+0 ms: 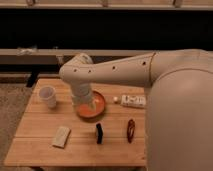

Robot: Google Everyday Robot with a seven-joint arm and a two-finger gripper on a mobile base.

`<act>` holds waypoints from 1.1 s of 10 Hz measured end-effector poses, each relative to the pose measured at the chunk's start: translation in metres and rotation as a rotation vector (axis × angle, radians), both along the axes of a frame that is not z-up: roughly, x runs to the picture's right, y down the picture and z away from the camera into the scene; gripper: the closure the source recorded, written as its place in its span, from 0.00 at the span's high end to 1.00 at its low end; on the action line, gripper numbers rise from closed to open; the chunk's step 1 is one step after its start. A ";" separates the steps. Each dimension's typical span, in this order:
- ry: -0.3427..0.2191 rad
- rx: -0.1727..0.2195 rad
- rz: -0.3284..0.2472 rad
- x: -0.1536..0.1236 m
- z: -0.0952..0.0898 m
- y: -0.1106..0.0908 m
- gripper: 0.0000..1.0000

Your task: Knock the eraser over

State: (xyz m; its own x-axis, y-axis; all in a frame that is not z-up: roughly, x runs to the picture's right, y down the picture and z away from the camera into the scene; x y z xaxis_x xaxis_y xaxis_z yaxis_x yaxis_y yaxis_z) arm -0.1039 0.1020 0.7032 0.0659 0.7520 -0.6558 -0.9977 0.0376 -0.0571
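The eraser (99, 133) stands on a narrow edge in the lower centre of the frame, a small black block on the wooden worktop (35, 150). It is upright and not yet toppled. A flat beige pad (61, 136) lies to its left and a dark red oval loop (131, 130) to its right, both apart from it, so a sideways push has room to tip it.

The gripper (86, 106) hangs at the end of the pale arm (115, 72), high over the left part of an orange dish (97, 107) just below centre. It sits up-frame of the eraser and does not touch it. Whether the jaws are apart or together, I cannot tell.

A white cup (47, 95) stands at the left and a white packet (133, 101) lies right of the dish, both well clear of the eraser. I judge the approach unfinished: the gripper must come down-frame past the dish rim and nudge the block's upper part.
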 end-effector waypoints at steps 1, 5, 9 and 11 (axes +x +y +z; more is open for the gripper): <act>-0.001 -0.003 -0.004 0.000 0.000 0.002 0.65; -0.051 -0.049 0.020 -0.018 -0.008 0.041 0.65; -0.063 -0.127 0.084 -0.011 -0.005 0.079 0.65; -0.062 -0.169 0.105 -0.004 -0.001 0.100 0.65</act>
